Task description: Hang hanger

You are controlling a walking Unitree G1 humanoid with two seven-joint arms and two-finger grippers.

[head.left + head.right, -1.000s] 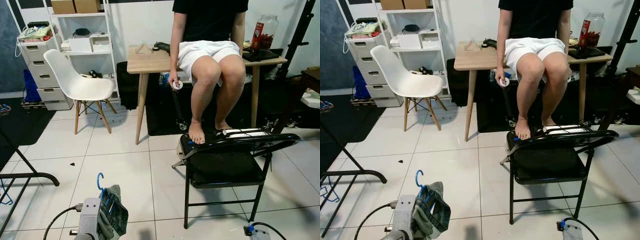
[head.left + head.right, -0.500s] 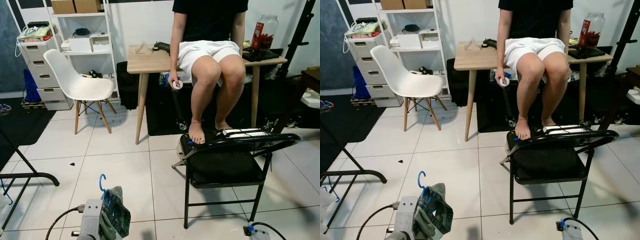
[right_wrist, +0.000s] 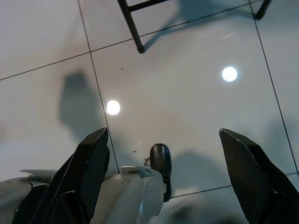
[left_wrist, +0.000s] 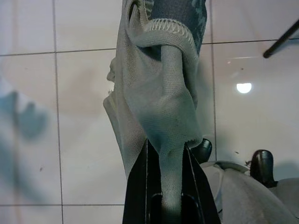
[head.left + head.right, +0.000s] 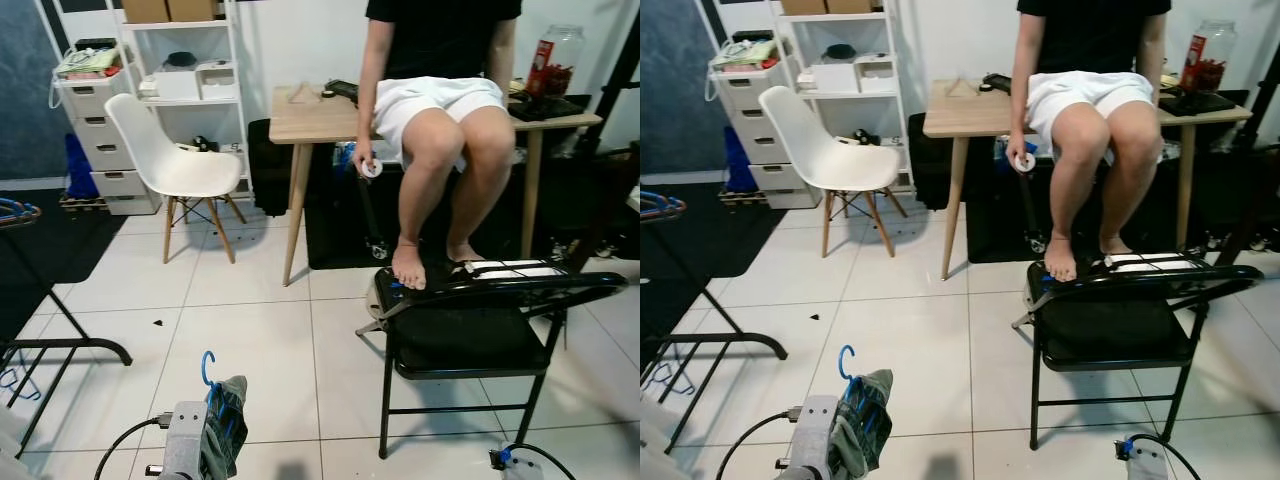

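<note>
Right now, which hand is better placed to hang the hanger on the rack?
The left hand: it already grips the garment on the blue hanger, and the rack stands on that side. The right hand hangs open.

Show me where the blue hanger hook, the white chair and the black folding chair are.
hanger hook (image 5: 207,364), left eye view, on the blue curve.
white chair (image 5: 190,171), left eye view, on the seat.
folding chair (image 5: 1120,336), right eye view, on the seat.

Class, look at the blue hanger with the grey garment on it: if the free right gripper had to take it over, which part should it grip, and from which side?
Probably the blue hanger's hook neck, from above: it stands bare over the grey garment, whose folds wrap everything lower around the left gripper. The right gripper is open.
</note>
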